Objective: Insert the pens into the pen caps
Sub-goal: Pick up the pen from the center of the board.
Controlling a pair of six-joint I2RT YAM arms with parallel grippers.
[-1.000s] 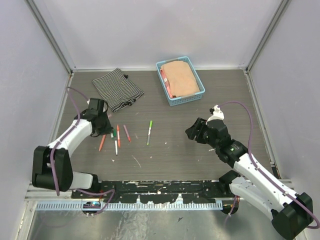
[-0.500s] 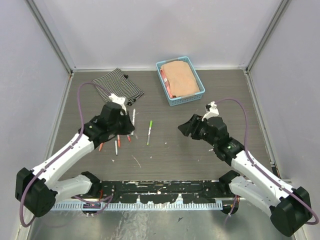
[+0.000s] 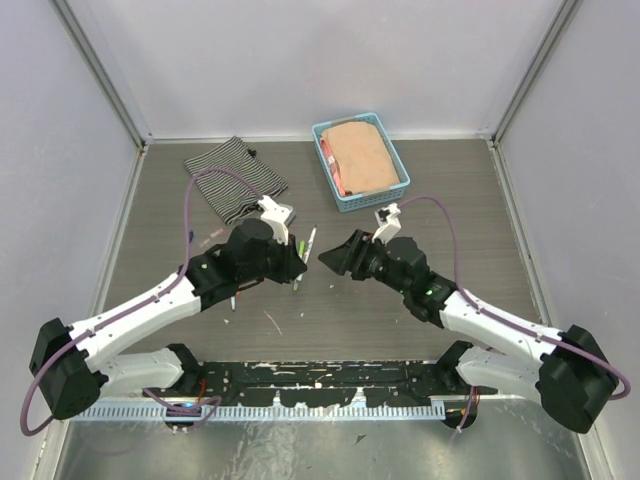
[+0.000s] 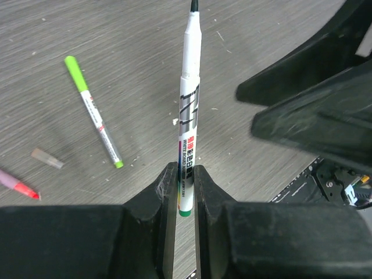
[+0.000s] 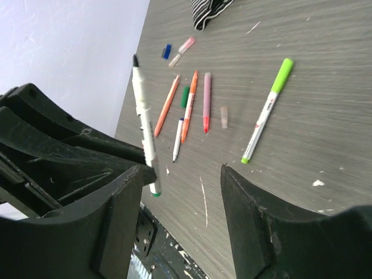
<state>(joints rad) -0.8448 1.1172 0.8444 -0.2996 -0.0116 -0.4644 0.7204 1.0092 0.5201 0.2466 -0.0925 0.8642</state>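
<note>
My left gripper is shut on the green end of a white pen, whose bare dark tip points away from it. The same pen shows at the left of the right wrist view. My right gripper faces it from the right, open and empty, a short gap away. On the table lie a green-capped white pen, two orange pens, a pink pen, and a small white pen. Loose pen caps lie nearby: green, blue, pink, clear.
A blue basket holding beige cloth stands at the back centre. A striped cloth lies at the back left. The left arm covers most of the pens in the top view. Grey walls close in both sides.
My left arm has swung right from the pen cluster to the table's middle, carrying the white pen. My right gripper has moved left toward it.
</note>
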